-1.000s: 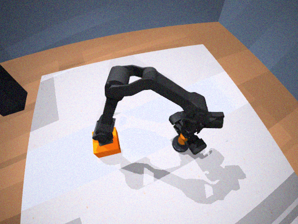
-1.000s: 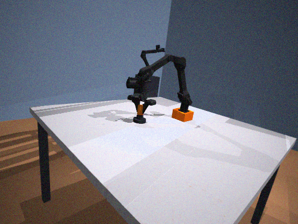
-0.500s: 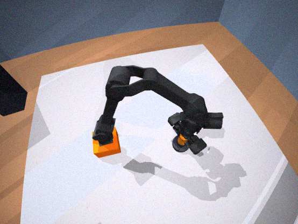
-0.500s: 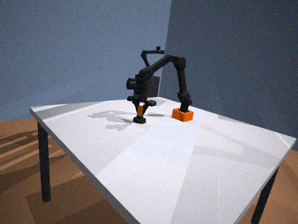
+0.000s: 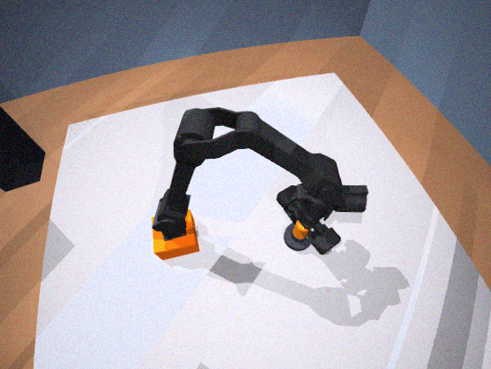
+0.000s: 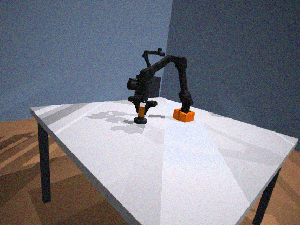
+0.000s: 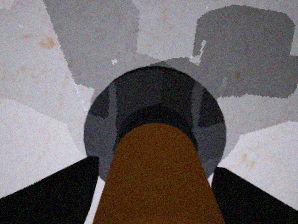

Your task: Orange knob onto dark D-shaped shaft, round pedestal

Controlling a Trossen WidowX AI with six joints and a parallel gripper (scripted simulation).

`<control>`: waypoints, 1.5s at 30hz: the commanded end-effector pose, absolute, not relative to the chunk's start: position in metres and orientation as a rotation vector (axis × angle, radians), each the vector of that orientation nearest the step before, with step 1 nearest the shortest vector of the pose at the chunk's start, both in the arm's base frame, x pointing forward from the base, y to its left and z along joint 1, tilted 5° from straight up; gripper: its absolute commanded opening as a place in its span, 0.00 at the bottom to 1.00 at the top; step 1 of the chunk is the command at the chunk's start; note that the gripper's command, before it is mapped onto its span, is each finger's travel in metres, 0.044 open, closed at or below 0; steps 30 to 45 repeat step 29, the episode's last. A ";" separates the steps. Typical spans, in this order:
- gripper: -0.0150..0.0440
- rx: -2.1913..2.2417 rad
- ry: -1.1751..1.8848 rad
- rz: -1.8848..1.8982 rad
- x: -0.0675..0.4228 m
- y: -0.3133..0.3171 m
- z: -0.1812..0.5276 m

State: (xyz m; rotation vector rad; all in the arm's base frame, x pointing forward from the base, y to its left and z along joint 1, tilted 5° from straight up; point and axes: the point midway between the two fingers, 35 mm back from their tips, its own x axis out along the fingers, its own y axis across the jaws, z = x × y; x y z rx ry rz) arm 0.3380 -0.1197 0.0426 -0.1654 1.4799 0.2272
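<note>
Orange cylindrical knob [image 6: 141, 111], matte and smooth, is standing upright on the dark round flat pedestal [image 6: 140, 120] on the pale grey table top [image 6: 189, 162]. Black parallel-jaw gripper [image 6: 142, 108] is pointing straight down over it, fingers flanking the knob at 9 and 3 o'clock with thin gaps showing, jaws released. Black six-joint arm [image 5: 266, 142] is arching from its orange square base block [image 5: 188, 244], sitting at 9 o'clock of the pedestal in the top view.
</note>
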 end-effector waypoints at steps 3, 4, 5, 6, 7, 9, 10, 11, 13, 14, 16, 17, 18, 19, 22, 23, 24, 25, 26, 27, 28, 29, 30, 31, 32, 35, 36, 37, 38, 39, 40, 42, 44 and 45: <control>0.92 -0.165 1.480 0.227 0.338 -0.120 0.043; 0.97 -0.165 1.480 0.227 0.338 -0.120 0.043; 1.00 -0.165 1.480 0.227 0.338 -0.120 0.043; 1.00 -0.165 1.480 0.227 0.338 -0.120 0.043; 1.00 -0.165 1.480 0.227 0.338 -0.120 0.043; 1.00 -0.165 1.480 0.227 0.338 -0.120 0.043; 1.00 -0.165 1.480 0.227 0.338 -0.120 0.043; 1.00 -0.165 1.480 0.227 0.338 -0.120 0.045; 1.00 -0.166 1.480 0.227 0.339 -0.122 0.065; 1.00 -0.166 1.480 0.227 0.339 -0.123 0.081; 1.00 -0.166 1.480 0.227 0.335 -0.125 0.114; 1.00 -0.166 1.480 0.227 0.333 -0.125 0.127; 1.00 -0.166 1.480 0.227 0.331 -0.125 0.135; 1.00 -0.166 1.480 0.227 0.331 -0.125 0.137; 1.00 -0.166 1.480 0.227 0.333 -0.126 0.137; 1.00 -0.166 1.480 0.227 0.333 -0.126 0.137; 1.00 -0.166 1.480 0.227 0.333 -0.126 0.137; 1.00 -0.166 1.480 0.227 0.333 -0.126 0.137; 1.00 -0.166 1.480 0.227 0.333 -0.126 0.137; 1.00 -0.166 1.480 0.227 0.333 -0.126 0.137; 1.00 -0.166 1.480 0.227 0.333 -0.126 0.137; 1.00 -0.166 1.480 0.227 0.333 -0.126 0.137; 1.00 -0.166 1.480 0.227 0.333 -0.126 0.137; 1.00 -0.166 1.480 0.227 0.333 -0.126 0.137; 1.00 -0.166 1.480 0.227 0.333 -0.126 0.137; 1.00 -0.166 1.480 0.227 0.333 -0.126 0.137; 1.00 -0.166 1.480 0.227 0.333 -0.126 0.137; 1.00 -0.166 1.480 0.227 0.333 -0.126 0.137; 1.00 -0.166 1.480 0.227 0.333 -0.126 0.137; 1.00 -0.166 1.480 0.227 0.333 -0.126 0.137; 1.00 -0.166 1.480 0.227 0.333 -0.126 0.137; 1.00 -0.166 1.480 0.227 0.333 -0.126 0.137; 1.00 -0.166 1.480 0.227 0.333 -0.126 0.137; 1.00 -0.166 1.480 0.227 0.333 -0.126 0.137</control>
